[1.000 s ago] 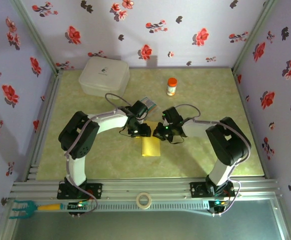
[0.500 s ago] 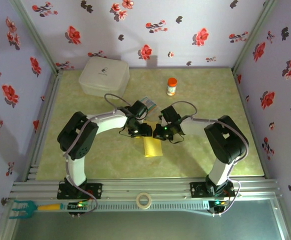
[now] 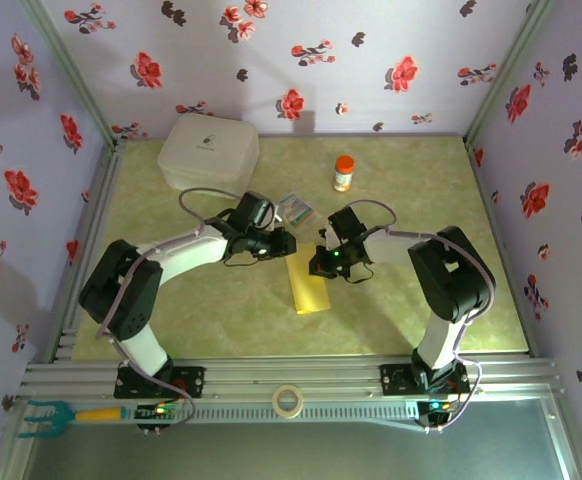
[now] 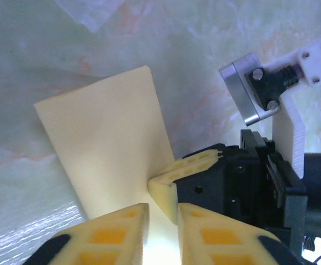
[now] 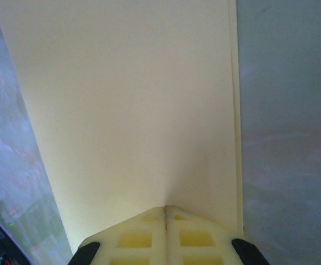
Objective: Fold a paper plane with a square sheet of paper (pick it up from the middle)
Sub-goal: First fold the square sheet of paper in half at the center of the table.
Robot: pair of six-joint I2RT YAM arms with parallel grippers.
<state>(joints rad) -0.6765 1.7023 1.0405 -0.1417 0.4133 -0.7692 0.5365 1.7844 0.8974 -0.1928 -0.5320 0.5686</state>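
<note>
The square sheet of paper (image 3: 308, 290) is yellow and folded into a narrow strip, lying slanted on the table in the top view. My right gripper (image 3: 319, 263) is shut on its right long edge; in the right wrist view its fingertips (image 5: 165, 208) press together with the paper (image 5: 127, 110) fanning out from them. My left gripper (image 3: 279, 243) sits just left of the right one. In the left wrist view its jaws (image 4: 161, 207) stand a narrow gap apart over the paper (image 4: 105, 143), next to the right gripper's fingers (image 4: 191, 165).
A white box (image 3: 209, 150) stands at the back left, an orange-capped bottle (image 3: 343, 172) at the back centre, and a small colourful packet (image 3: 294, 208) just behind the grippers. A tape roll (image 3: 289, 400) rests on the front rail. Flowered walls enclose the table.
The left arm has swung outward to the left and its gripper moved back and up a little, its jaws narrowing. The paper now lies more slanted, and more of it shows.
</note>
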